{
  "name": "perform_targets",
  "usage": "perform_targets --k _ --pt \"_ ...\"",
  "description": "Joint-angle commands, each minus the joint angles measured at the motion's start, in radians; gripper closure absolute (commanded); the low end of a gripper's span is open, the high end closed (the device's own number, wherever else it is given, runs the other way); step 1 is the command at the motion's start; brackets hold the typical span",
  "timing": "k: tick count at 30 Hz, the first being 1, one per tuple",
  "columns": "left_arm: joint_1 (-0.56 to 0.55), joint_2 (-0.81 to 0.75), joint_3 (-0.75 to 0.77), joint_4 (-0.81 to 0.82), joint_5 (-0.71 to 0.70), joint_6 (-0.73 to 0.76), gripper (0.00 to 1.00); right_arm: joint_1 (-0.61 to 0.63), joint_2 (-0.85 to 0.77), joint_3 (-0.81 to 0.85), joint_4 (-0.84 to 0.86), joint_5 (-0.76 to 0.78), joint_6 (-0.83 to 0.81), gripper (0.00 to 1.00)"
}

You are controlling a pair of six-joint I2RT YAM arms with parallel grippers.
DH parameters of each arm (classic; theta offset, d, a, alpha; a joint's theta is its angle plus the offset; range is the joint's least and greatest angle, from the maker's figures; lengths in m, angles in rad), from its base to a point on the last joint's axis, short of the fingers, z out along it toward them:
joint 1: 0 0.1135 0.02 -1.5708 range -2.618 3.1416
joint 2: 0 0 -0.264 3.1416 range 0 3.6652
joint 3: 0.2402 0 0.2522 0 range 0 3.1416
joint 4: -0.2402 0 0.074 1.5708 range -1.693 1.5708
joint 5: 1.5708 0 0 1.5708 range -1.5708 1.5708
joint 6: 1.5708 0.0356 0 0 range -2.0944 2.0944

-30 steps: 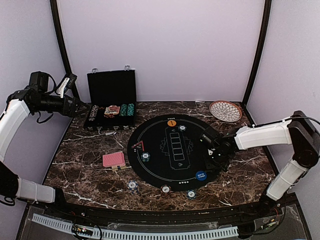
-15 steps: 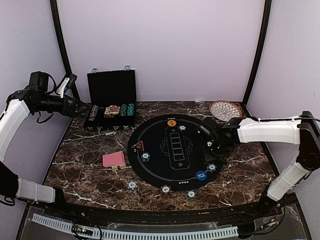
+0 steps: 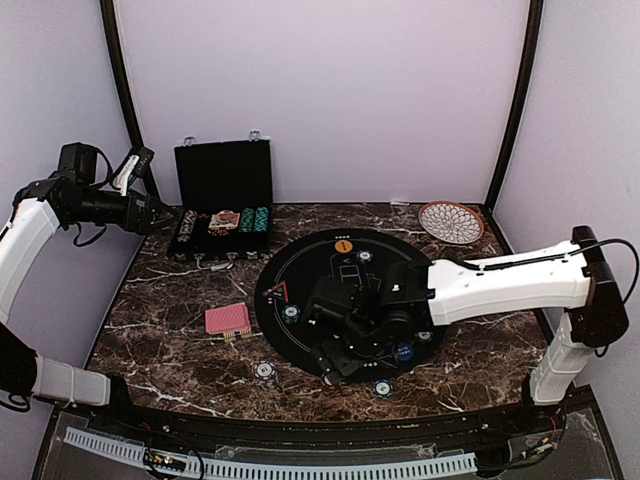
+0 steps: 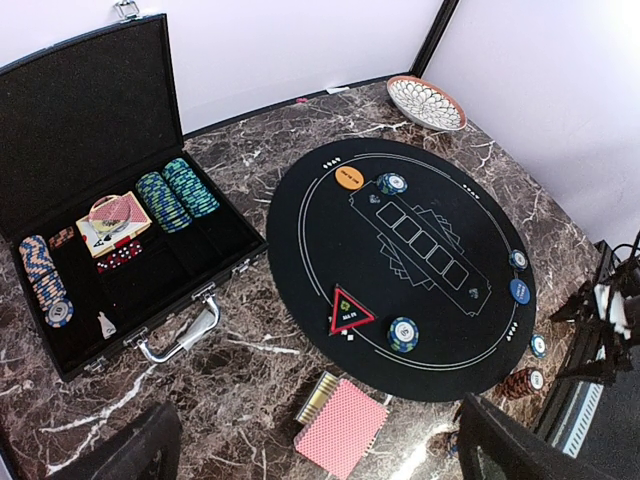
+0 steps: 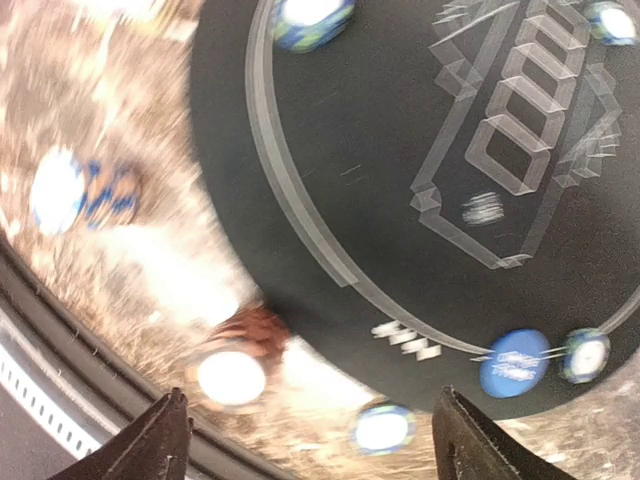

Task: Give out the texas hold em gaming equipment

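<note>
The right pincer [image 5: 310,400] hangs over the near part of the round black mat [image 4: 440,330], spread wide and holding nothing. The left pincer [image 4: 315,405], well left of the mat, is also wide open and empty. Chips [image 4: 403,333] sit along the mat's edge. Cards [image 4: 342,440] lie on the desk [image 4: 250,370] just left of it.

The left arm [image 3: 30,235] is up by the far left corner, the left gripper [image 3: 165,215] wide open. The right arm [image 3: 500,285] reaches across low, the right gripper [image 5: 310,405] open too.

Red-backed cards [image 4: 342,441], apparently stacked, beside mat [image 4: 480,330]
</note>
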Motion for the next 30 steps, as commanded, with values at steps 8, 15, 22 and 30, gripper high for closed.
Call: perform_targets --k 8,15,22,30 --pt "0.003 -0.04 0.035 -0.046 0.021 0.017 0.01 0.047 0.149 0.076 0.002 -0.064 -0.02 0.13" --pt "0.003 -0.047 0.03 -0.047 0.018 0.02 0.01 0.045 0.182 0.073 0.017 -0.079 -0.043 0.14" --pt "0.004 -0.047 0.027 -0.05 0.012 0.024 0.01 0.031 0.2 0.078 0.034 -0.09 -0.053 0.23" --pt "0.004 -0.047 0.023 -0.049 0.006 0.03 0.01 0.021 0.205 0.074 0.049 -0.104 -0.057 0.32"
